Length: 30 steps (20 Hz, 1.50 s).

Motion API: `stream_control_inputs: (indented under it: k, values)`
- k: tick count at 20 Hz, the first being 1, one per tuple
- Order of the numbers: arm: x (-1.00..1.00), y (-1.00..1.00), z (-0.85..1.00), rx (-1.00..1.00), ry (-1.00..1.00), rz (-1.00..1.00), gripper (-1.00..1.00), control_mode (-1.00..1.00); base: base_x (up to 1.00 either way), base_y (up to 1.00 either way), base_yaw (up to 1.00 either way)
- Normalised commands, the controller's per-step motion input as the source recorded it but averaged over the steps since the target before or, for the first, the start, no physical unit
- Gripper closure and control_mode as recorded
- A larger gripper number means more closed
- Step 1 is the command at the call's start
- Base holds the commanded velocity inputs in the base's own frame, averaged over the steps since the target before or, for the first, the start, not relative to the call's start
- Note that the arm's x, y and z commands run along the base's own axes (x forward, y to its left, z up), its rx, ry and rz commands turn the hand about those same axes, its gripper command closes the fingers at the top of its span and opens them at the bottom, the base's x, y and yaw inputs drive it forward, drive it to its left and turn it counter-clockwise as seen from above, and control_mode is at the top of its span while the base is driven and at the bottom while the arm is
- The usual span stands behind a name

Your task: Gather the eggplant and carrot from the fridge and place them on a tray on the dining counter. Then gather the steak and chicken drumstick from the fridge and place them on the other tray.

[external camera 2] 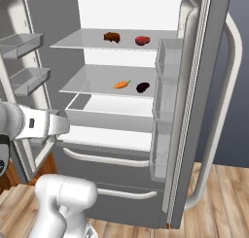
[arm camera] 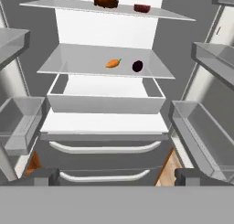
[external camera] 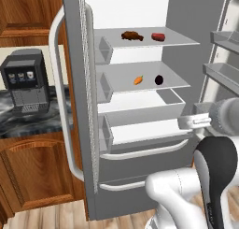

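The fridge stands with both doors open. On its top shelf lie the golden-brown chicken drumstick and, to its right, the red steak. One shelf down, the orange carrot lies left of the dark purple eggplant. My gripper hangs open and empty in front of the fridge, at the height of the clear drawer and well short of the shelves.
Clear door bins flank the opening on both sides. Two drawers with white handles sit below the shelves. A grey coffee machine stands on a marbled counter left of the fridge, over wooden cabinets.
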Motion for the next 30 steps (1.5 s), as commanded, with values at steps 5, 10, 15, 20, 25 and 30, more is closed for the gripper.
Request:
stream_control_inputs:
  k: [5, 10, 15, 20, 25, 30]
  values:
    - [0.01, -0.14, -0.11, 0.00, 0.05, 0.00, -1.00, -1.00, 0.00, 0.00, 0.00]
    - [0.00, 0.01, 0.00, 0.00, 0.01, 0.00, -1.00, -1.00, 0.00, 0.00, 0.00]
    - [0.08, 0.00, 0.00, 0.00, 0.00, 0.00, -1.00, 1.00, 0.07, 0.00, 0.00]
    - [0.00, 0.00, 0.00, 0.00, 0.00, 0.00, -1.00, 1.00, 0.52, 0.00, 0.00]
    - [0.00, 0.00, 0.00, 0.00, 0.00, 0.00, -1.00, 1.00, 0.41, -0.21, 0.00]
    - [0.00, 0.00, 0.00, 0.00, 0.00, 0.00, -1.00, 1.00, 0.46, -0.31, 0.00]
